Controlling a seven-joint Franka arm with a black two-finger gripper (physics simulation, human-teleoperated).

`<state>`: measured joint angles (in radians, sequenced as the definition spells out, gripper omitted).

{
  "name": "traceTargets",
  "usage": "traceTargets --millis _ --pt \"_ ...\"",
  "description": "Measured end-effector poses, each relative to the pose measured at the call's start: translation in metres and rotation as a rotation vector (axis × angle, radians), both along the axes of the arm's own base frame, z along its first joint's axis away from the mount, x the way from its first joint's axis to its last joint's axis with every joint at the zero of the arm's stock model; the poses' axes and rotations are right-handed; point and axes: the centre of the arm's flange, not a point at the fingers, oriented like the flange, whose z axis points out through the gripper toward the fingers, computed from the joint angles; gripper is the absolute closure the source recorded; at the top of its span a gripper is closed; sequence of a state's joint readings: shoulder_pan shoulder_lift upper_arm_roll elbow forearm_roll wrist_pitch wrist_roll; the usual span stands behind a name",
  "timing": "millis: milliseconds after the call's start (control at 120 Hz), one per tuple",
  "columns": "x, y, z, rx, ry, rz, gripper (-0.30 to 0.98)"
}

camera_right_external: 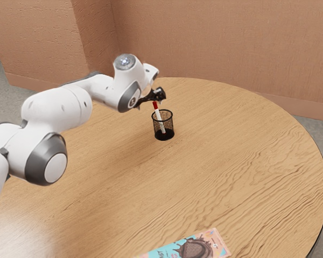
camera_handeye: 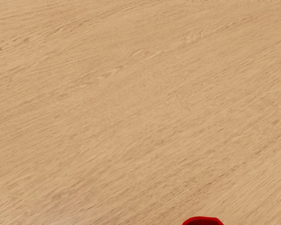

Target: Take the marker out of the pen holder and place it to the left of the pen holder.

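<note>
- Hovering by the top of the marker (camera_right_external: 159, 119), the black gripper (camera_right_external: 159, 95) hangs over the round wooden table (camera_right_external: 247, 177); I honestly can't tell whether it is open, closed or gripping anything.
- The marker is in the black mesh pen holder (camera_right_external: 164, 136), white body inside and red end sticking up past the rim, tilted toward the exterior view's left.
- That red end also appears in the wrist view, close under the hand, with wood grain beyond it.
- The white arm (camera_right_external: 59, 107) reaches in from the exterior view's left.
- Well apart from the holder lies a colorful printed sheet (camera_right_external: 218, 244) with a brown picture.
</note>
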<state>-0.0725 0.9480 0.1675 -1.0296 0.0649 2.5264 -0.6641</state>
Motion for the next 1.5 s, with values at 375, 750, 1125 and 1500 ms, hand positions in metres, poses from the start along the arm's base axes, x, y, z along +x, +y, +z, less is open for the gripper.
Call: traceTargets --millis 375,750,1125,1500 --pt "0.004 -0.01 -0.008 -0.079 -0.062 0.106 0.2" --pt "0.005 -0.023 -0.013 -0.083 -0.073 0.141 0.55" --pt "0.004 -0.028 -0.012 -0.089 -0.078 0.173 0.75" --pt "-0.014 -0.025 0.116 0.024 -0.108 0.237 0.78"
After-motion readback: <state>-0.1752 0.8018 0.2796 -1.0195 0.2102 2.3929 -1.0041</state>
